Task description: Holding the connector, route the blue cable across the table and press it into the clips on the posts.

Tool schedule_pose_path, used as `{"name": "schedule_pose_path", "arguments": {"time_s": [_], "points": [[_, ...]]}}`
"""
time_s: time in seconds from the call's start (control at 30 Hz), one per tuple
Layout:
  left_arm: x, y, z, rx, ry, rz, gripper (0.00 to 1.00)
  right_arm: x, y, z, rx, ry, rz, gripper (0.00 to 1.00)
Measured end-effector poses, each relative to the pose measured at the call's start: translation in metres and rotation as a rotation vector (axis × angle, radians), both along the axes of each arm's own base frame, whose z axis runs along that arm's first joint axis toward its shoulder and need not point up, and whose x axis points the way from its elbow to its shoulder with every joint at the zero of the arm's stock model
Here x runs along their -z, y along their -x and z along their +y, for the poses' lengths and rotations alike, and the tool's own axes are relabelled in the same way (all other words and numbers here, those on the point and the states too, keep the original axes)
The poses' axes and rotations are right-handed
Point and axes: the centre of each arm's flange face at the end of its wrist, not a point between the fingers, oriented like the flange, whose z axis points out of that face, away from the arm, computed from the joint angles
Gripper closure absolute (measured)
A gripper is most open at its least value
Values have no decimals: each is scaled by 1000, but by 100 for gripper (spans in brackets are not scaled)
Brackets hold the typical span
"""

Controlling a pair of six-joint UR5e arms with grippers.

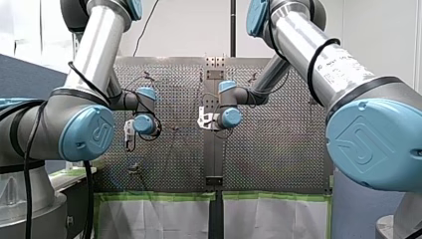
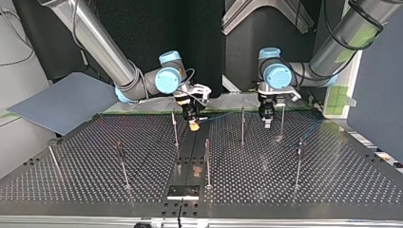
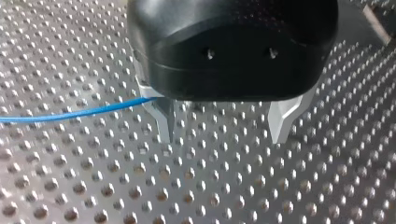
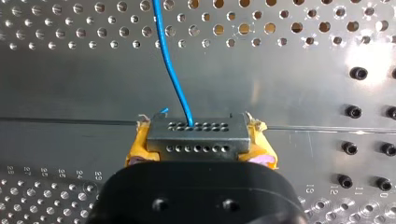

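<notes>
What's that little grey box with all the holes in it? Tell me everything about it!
The connector is a small grey rectangular block that looks like metal, with two rows of tiny round holes on its face. My right gripper clamps it between its yellow pads, one on each side. The blue cable comes out of one hole in the farther row and runs ahead over the perforated table. It sits level over the table's smooth middle strip.

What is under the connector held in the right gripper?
Around it shows the smooth centre strip of the table, with the blue cable leading off. The patch beneath the connector and yellow pads is covered.
</notes>
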Motion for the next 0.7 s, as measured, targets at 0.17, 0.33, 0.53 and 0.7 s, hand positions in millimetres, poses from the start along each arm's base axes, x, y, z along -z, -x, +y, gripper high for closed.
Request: {"name": "schedule_pose_path", "arguments": {"time_s": [0.17, 0.33, 0.53, 0.7], "points": [[-9, 16, -5, 17, 36, -22, 0, 0, 0, 0, 1, 0, -1, 100], [-18, 34, -9, 37, 66, -35, 0, 0, 0, 0, 0, 0, -1, 100], [-25, 61, -12, 50, 55, -25, 0, 0, 0, 0, -3, -1, 0, 100], [-30, 84, -16, 84, 56, -22, 0, 0, 1, -1, -3, -2, 0, 100]]}}
